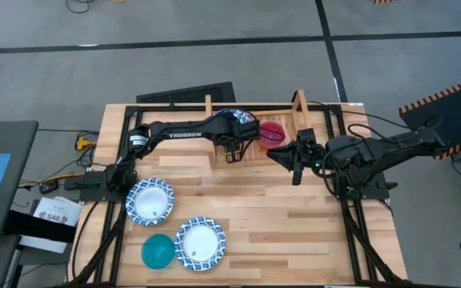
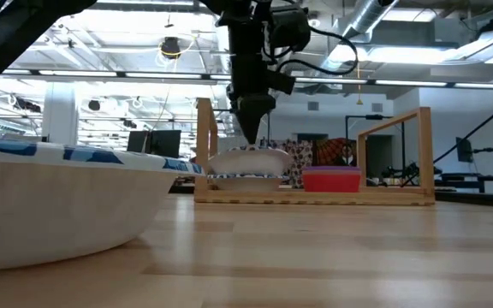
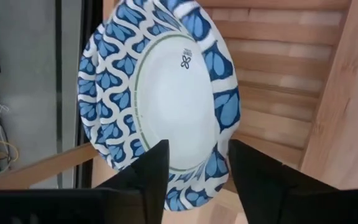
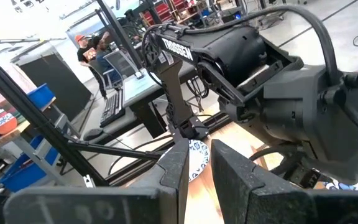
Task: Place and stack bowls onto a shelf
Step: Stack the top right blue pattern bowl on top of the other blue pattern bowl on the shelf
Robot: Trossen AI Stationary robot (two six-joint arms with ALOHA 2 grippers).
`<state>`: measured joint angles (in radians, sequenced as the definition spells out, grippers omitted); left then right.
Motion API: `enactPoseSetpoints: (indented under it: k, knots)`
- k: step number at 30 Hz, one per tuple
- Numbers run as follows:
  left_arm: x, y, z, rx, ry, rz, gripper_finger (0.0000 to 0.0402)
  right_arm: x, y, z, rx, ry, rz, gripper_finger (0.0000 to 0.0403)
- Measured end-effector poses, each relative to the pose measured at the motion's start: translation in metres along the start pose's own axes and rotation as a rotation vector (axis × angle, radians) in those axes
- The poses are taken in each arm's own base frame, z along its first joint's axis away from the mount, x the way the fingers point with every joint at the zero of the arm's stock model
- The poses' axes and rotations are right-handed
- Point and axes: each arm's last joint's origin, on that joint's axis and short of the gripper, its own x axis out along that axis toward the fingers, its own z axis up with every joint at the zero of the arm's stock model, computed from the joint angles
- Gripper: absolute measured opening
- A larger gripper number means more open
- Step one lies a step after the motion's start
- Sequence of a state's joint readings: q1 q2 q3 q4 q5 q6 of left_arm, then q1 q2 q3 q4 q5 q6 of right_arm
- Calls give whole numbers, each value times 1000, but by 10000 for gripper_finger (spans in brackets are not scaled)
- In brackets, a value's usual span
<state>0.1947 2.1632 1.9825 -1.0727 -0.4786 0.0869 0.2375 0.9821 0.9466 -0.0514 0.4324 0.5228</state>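
A white bowl with a blue patterned rim [image 3: 166, 93] lies on the slatted base of the wooden shelf [image 1: 301, 108] at the table's far side. In the low view this bowl [image 2: 246, 161] seems to rest on another such bowl, next to a red bowl [image 1: 272, 133]. My left gripper [image 3: 194, 171] reaches down over the bowl's near rim. It is open, one finger on each side of the rim and apart from it. My right gripper [image 1: 282, 156] waits just in front of the shelf, its fingers a little apart with nothing between them.
Two more blue-rimmed bowls [image 1: 150, 200] [image 1: 200, 242] and a teal bowl [image 1: 158, 250] sit at the table's near left. A black metal frame [image 1: 342, 136] runs around the table top. The bare wooden table [image 1: 294, 232] lies near right.
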Motion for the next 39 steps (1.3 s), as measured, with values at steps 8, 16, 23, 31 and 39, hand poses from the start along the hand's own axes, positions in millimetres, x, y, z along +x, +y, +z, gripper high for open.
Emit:
enactPoseSetpoints:
  k: [8, 16, 23, 31, 39]
  knots:
    - [-8, 3, 4, -159, -23, -36, 154, 0, 0, 0, 0, 1, 2, 95]
    - [-14, 1, 18, -430, -164, -83, 11, 0, 1, 0, 0, 2, 4, 95]
    - [-25, -17, 26, -697, -265, 20, 0, -1, 4, 5, 27, -42, 41, 95]
    - [-39, -42, 24, -996, -379, 165, 0, -9, 3, 11, 33, -66, 60, 95]
    - [-4, -63, 11, -1089, -379, 171, 0, -15, 2, 15, 20, -76, 66, 95]
